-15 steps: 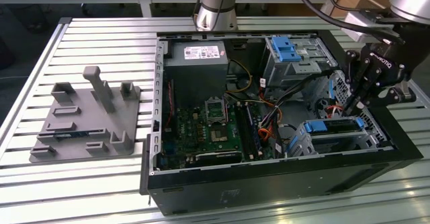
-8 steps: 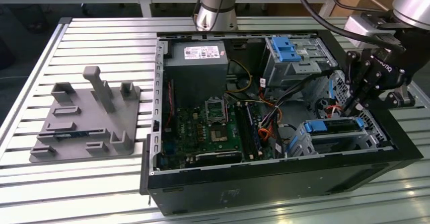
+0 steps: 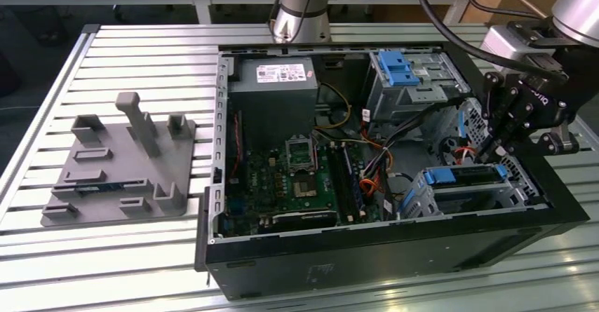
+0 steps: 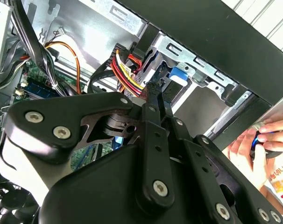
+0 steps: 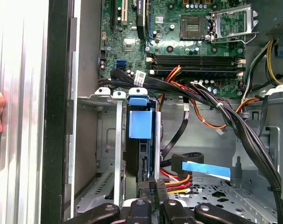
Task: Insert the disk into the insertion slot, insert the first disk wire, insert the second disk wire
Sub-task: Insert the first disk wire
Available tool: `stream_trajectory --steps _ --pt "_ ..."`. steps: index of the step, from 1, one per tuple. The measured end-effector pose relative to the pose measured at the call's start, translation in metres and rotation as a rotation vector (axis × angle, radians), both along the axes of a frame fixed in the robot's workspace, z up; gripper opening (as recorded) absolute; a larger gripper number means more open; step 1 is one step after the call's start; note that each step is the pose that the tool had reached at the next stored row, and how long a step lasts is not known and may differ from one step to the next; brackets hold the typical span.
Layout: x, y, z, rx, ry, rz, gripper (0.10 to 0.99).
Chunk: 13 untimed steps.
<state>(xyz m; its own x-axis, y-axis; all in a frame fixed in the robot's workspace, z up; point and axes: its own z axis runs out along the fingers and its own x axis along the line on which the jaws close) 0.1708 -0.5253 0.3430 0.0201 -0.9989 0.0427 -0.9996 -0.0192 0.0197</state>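
The disk (image 3: 465, 177), silver in its blue carrier, sits inside the insertion slot (image 3: 479, 198), the low grey cage at the case's corner on the exterior view's right. In the first wrist view I see the disk (image 5: 141, 122) edge-on between the cage walls (image 5: 97, 140). My gripper (image 3: 492, 151) hangs just over the disk's inner end. Its fingers (image 5: 146, 187) stand close together, shut on the black connector of a red-and-yellow disk wire (image 5: 176, 185) held against the disk's end. In the second wrist view the gripper (image 4: 153, 91) meets that wire (image 4: 127, 74) beside the blue carrier (image 4: 179, 74).
A black flat cable with a blue tag (image 5: 204, 169) lies loose beside the cage. A taller cage with a blue latch (image 3: 405, 70) stands behind. The motherboard (image 3: 290, 179) and many cables fill the case. A person's hand (image 4: 256, 142) rests outside the case wall. A grey fixture plate (image 3: 122, 172) lies on the table.
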Motion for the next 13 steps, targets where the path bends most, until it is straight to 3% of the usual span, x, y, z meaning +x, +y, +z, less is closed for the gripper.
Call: stream_trajectory --steps 13 --pt "0.0006 -0.0007 -0.0004 -0.001 0.0 -0.031 0.165"
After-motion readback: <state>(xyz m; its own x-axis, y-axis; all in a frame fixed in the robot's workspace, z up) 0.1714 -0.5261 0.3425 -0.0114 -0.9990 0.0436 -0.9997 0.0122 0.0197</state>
